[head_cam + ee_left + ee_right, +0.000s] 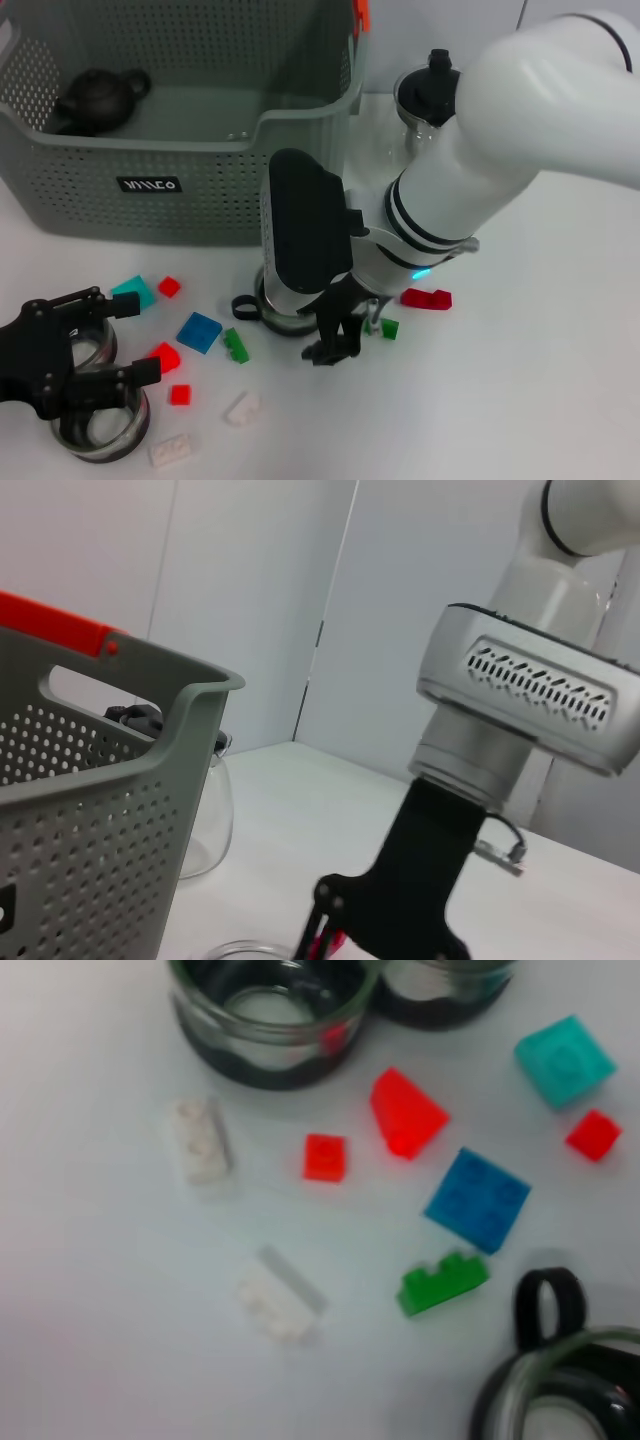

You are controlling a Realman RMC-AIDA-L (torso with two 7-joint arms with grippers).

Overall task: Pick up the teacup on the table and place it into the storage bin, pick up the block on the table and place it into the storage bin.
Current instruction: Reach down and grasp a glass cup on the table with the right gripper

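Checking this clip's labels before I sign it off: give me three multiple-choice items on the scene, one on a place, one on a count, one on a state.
1. Where is the right end effector?
A. Inside the storage bin
B. Low over the table beside the black-handled glass cup
C. Above the glass pitcher

2. How many white blocks lie on the table?
A. None
B. Two
C. Five

3. What state is the left end effector in?
A. Shut on a blue block
B. Open, over the glass cups
C. Out of view

Answers:
1 B: the right end effector points down next to the black-handled glass cup, in front of the storage bin.
2 B: the white blocks lie at and.
3 B: the left end effector has its fingers spread over the glass cups.
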